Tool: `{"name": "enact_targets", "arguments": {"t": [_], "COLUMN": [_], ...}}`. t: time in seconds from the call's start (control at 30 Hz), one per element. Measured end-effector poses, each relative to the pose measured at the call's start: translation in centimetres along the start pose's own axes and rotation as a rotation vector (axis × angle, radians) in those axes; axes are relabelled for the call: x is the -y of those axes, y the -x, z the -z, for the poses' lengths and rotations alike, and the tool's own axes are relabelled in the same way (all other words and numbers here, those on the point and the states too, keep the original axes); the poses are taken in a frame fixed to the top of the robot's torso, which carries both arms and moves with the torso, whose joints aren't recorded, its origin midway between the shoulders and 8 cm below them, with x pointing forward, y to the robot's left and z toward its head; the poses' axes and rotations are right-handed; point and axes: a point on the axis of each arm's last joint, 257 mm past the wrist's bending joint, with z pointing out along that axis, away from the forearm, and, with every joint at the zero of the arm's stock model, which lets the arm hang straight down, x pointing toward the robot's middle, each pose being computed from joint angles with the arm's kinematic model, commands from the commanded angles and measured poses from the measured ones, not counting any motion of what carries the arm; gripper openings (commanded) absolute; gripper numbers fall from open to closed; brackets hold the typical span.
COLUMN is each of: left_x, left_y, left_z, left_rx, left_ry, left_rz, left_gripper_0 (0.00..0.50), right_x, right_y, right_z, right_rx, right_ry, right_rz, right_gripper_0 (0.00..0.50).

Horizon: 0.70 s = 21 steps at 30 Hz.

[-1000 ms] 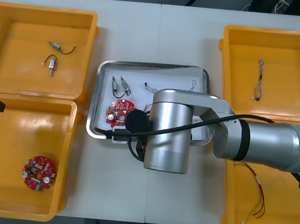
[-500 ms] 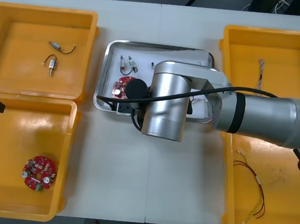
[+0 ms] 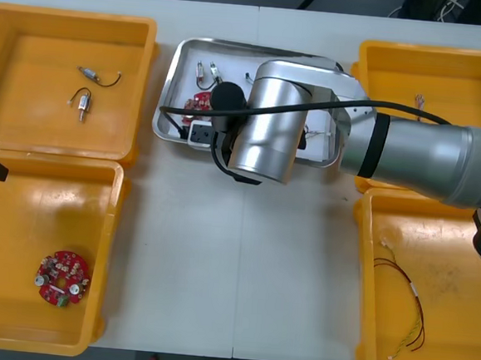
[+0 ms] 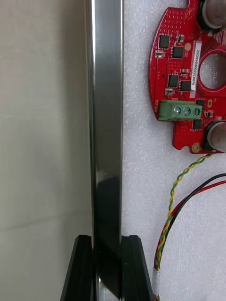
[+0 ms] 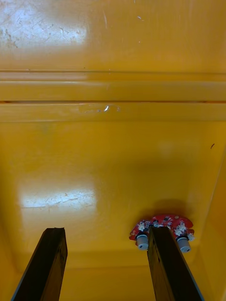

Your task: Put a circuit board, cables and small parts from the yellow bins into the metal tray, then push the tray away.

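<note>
far up the table [image 3: 218,253], right fingers [image 4: 81,268] pinch the tray rim [image 4: 106,117].

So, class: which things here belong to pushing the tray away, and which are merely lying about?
In use: metal tray; right gripper, jaws shut on its rim; red circuit board, cables and small metal parts inside it.
Lying about: spare circuit board, spare small metal parts, spare cables in the yellow bins; left gripper, parked over a bin.
</note>
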Motion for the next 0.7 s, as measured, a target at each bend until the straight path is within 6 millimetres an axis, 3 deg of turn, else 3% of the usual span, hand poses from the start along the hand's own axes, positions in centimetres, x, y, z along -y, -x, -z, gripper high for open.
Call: {"name": "enact_targets", "arguments": {"t": [0.33, 0.53, 0.7], "left_x": [0.0, 0.0, 0.0], "left_y": [0.0, 0.0, 0.0], "left_z": [0.0, 0.0, 0.0], "left_rx": [0.000, 0.000, 0.000], "left_ry": [0.000, 0.000, 0.000], "left_rz": [0.000, 0.000, 0.000], "left_gripper_0": [0.500, 0.500, 0.500], "right_x": [3.3, 4.9, 6.2], "right_y": [1.7, 1.9, 2.3], "right_z": [-0.6, -1.0, -1.4], "right_rx": [0.065, 0.082, 0.113], "right_ry": [-0.053, -0.086, -0.111], "right_rz": [0.018, 0.164, 0.151], "right_gripper_0": [0.000, 0.000, 0.000]}}
